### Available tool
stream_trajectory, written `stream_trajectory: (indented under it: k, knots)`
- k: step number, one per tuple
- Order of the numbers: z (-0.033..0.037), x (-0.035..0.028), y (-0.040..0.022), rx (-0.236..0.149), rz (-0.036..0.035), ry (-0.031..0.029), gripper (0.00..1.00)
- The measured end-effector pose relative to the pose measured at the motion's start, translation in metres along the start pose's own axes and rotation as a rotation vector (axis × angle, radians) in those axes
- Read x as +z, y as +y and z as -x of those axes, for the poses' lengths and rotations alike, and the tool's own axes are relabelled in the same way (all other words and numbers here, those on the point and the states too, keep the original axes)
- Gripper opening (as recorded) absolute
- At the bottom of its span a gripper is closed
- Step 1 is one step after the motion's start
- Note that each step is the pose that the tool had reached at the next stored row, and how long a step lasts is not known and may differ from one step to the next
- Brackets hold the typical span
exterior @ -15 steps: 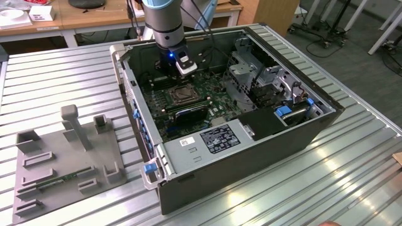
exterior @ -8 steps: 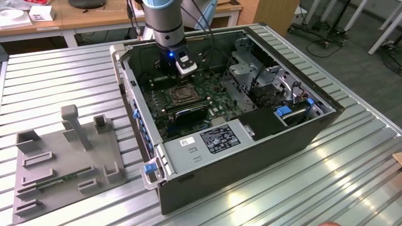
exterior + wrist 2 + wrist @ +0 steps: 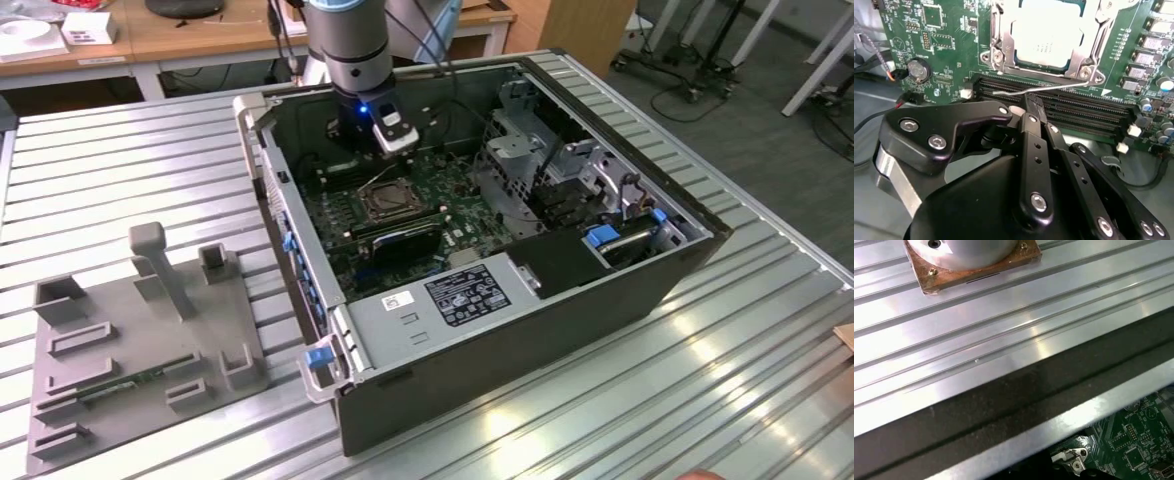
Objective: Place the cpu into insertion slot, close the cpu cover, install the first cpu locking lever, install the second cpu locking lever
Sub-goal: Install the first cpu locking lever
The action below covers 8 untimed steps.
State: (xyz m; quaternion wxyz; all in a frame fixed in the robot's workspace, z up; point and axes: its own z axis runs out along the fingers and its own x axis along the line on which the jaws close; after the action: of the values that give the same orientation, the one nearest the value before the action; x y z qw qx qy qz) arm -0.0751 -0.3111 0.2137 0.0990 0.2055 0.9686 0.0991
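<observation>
The cpu [image 3: 1046,30], pale and square, lies in the insertion slot [image 3: 388,201] on the green motherboard [image 3: 949,30]. Its face shows through the cut-out of the silvery cpu cover [image 3: 1007,61], which lies flat over it. A thin wire locking lever [image 3: 1064,86] runs along the socket's edge, beside the memory slots. My gripper [image 3: 1033,102] has its black fingers [image 3: 1030,150] together, tips right at that lever near its middle. In the exterior view the gripper [image 3: 363,158] hangs inside the open computer case, just behind the socket.
Long black memory slots [image 3: 1074,110] lie beside the lever and a coin battery [image 3: 918,70] sits near the board's edge. A drive cage [image 3: 534,165] and case walls [image 3: 274,200] hem the board in. A grey fixture tray [image 3: 134,340] lies at the exterior view's left.
</observation>
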Motion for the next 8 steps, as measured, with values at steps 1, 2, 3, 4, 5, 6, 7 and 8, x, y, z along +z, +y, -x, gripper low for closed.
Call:
stream_trajectory:
  k: [1, 2, 3, 4, 5, 6, 7, 8]
  knots:
    - [0.0002, -0.0015, 0.0003, 0.0, 0.0002, 0.0002, 0.1]
    - [0.0004, -0.0029, 0.0007, 0.0, 0.0005, 0.0003, 0.1]
    - [0.0007, -0.0043, 0.001, 0.0, 0.0007, 0.0004, 0.1]
    - [0.0009, -0.0056, 0.0013, 0.0, 0.0009, 0.0006, 0.1]
    - [0.0011, -0.007, 0.0017, 0.0, 0.0012, 0.0006, 0.1]
    - [0.0014, -0.0086, 0.0021, 0.0, 0.0017, 0.0008, 0.1]
    - [0.0016, -0.0102, 0.0024, 0.001, 0.0023, 0.0011, 0.1]
    - [0.0018, -0.0117, 0.0028, 0.001, 0.0028, 0.0013, 0.1]
